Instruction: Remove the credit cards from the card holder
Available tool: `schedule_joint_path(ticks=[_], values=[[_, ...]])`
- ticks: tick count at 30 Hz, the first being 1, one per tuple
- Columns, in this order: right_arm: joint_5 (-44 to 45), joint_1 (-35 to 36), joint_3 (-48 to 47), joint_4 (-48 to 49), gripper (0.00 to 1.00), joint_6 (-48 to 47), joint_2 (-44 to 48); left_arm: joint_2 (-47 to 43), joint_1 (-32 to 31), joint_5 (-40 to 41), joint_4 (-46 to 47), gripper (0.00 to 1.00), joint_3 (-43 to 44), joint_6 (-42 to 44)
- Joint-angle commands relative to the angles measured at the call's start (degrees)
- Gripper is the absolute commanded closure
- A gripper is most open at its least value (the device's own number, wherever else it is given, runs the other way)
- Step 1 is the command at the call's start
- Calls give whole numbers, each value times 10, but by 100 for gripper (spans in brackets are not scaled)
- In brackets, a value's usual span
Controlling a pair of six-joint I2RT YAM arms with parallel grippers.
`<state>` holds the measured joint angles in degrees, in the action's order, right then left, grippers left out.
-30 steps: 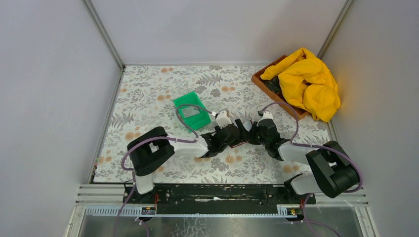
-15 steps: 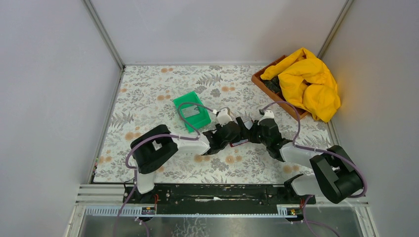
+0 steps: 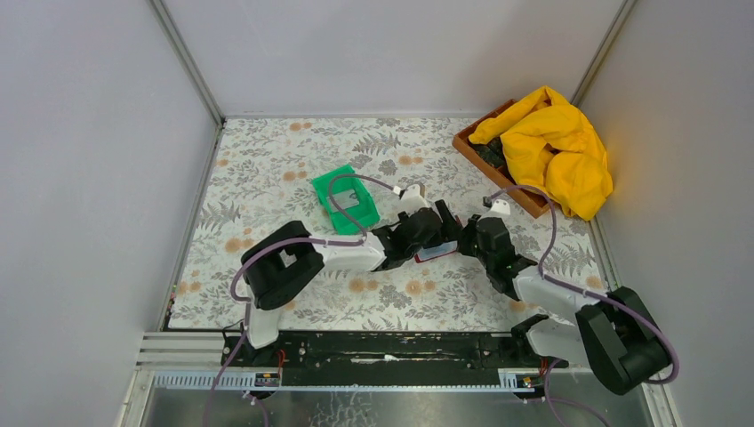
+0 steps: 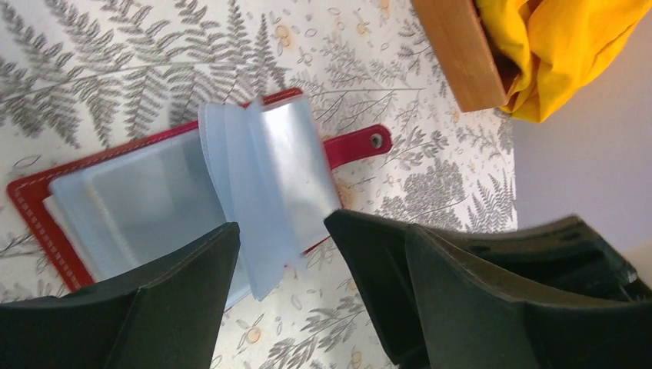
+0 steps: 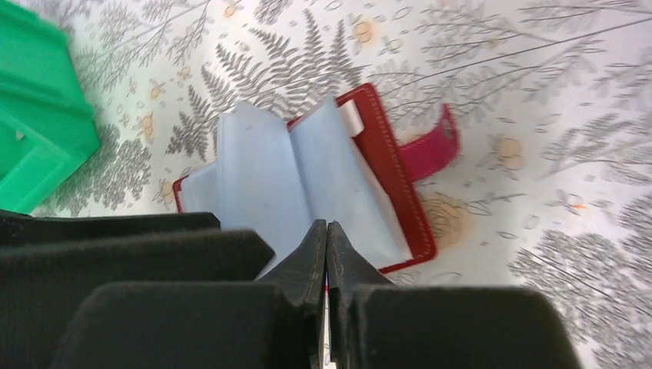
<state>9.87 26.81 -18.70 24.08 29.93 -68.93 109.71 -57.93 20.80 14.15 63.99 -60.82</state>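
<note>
Card holder [image 5: 384, 169] was laid open on surface [image 3: 267, 160] between both hands, pale sleeves fanned upright; one grey card [image 3: 353, 201] was seen already in green bin [image 3: 322, 189]; cards left in sleeves could not be made out, so task was judged partly done; left hand [image 4: 281, 227] was held spread over sleeves; right hand [image 5: 327, 231] was pressed together at sleeve edge, anything pinched could not be told; compared with one second earlier, both hands had been shifted rightward.

left gripper [image 3: 447, 229], right gripper [image 3: 464, 237], card holder [image 3: 436, 253] beneath
</note>
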Motion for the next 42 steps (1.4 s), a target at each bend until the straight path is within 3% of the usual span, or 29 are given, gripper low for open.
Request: schedule_joint_path(ticks=[1, 9, 19, 25, 34, 40, 42], values=[[131, 0, 18, -42, 98, 33, 71, 21, 11, -6, 17, 13, 41, 14], [157, -1, 72, 1, 94, 28, 167, 72, 17, -27, 5, 13, 104, 29], [39, -1, 80, 96, 95, -7, 123, 88, 28, -56, 52, 11, 95, 41], [106, -4, 38, 21, 94, 10, 64, 17, 38, -33, 61, 11, 18, 47], [23, -6, -16, -9, 80, 50, -72, -114, 41, 22, 32, 11, -138, 45], [-131, -3, 7, 13, 78, 85, -70, -197, 47, 54, 15, 11, -223, 40], [-140, 8, 24, 18, 78, 93, -62, -220, 53, 57, 13, 11, -244, 39]])
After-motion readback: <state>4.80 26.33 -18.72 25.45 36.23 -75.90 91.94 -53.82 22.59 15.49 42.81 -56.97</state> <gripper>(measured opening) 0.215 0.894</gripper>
